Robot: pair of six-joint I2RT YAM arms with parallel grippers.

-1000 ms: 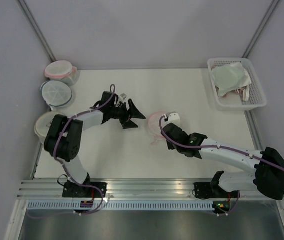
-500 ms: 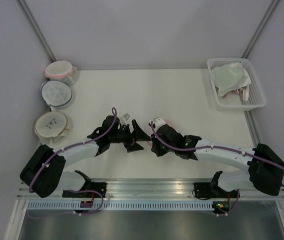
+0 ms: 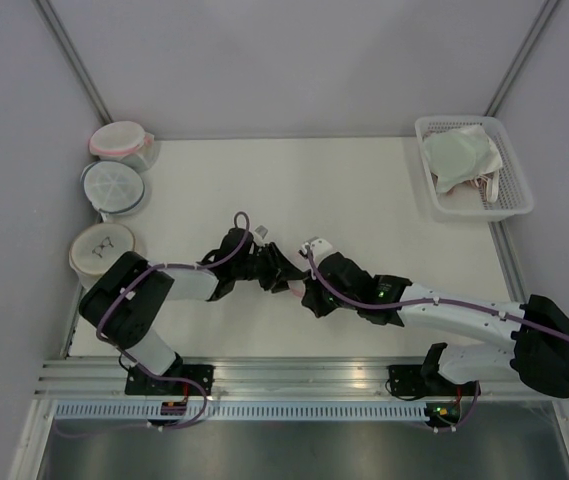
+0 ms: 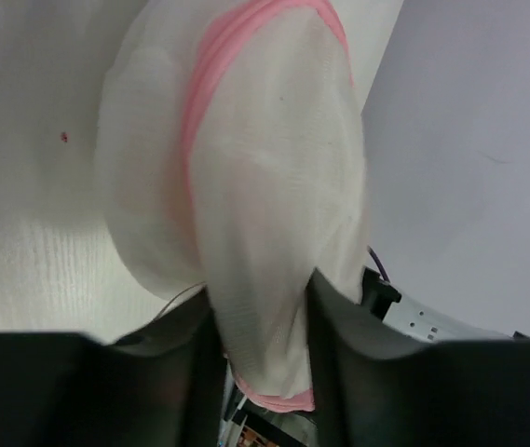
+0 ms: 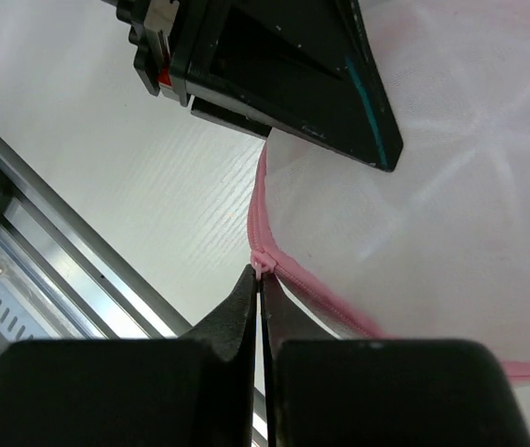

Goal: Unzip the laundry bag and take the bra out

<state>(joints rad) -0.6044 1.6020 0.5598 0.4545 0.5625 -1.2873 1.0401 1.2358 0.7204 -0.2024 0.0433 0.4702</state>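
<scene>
I am at the unzipping step. My right gripper (image 5: 262, 296) is pinched tight on the small pink zipper pull (image 5: 261, 264), low in the middle of the right wrist view. Its two dark fingers are pressed together with only the tab between them. My left gripper (image 4: 261, 321) clamps a fold of the laundry bag (image 4: 246, 177) at the bottom centre of its own view, so the pouch is held between my two grippers. From above it sits low in the middle of the table, mostly hidden under both wrists.

The zip looks closed along the stretch I can see, so I judge that nothing is open yet. The next move is to draw the pull along the curved pink rim while the left gripper braces the mesh against it. The track bends, so the pull must follow the arc rather than go straight, or the soft mesh may bunch and jam.

The bag is fine white mesh, thin and translucent, dome-shaped, with a pink tape rim. It is limp and creases where I grip it. The bra does not show; it is probably inside, though the mesh is too cloudy to tell.
</scene>
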